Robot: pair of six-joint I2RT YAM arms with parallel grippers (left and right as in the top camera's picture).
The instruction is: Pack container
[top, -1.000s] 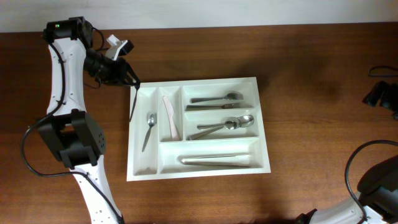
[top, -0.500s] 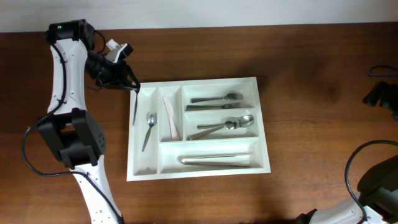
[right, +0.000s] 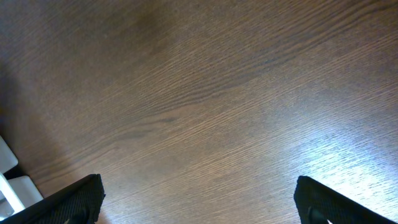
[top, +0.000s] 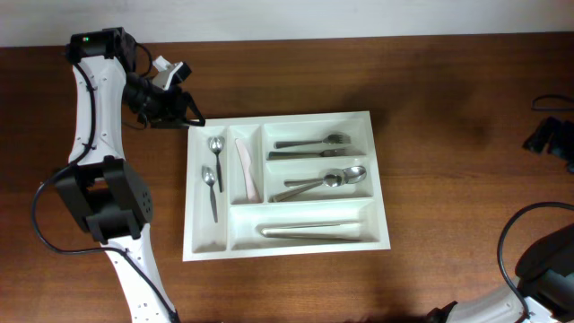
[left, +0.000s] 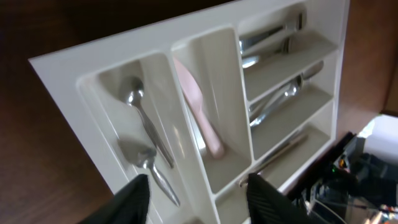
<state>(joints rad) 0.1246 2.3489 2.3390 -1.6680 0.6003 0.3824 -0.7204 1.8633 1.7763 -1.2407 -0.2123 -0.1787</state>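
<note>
The container (top: 287,117) is a white cutlery tray in the middle of the table. Its leftmost narrow slot holds two spoons (top: 215,152), one above the other. My left gripper (top: 190,119) hovers at the tray's top left corner, open, with nothing between its fingers. The left wrist view looks down into the container (left: 68,93) with both spoons (left: 140,152) lying loose, the left gripper (left: 199,200) open above them. My right gripper (right: 205,205) is open over bare wood at the far right edge (top: 547,135).
A pale pink knife (top: 246,170) lies in the second narrow slot. The wide slots hold forks (top: 314,142), spoons (top: 323,182) and knives (top: 314,231). Brown wooden table (top: 466,179) surrounds the tray.
The spoon that hung from my left gripper now lies in the leftmost slot beside the other spoon. The left jaws have widened. The right arm has not moved.
</note>
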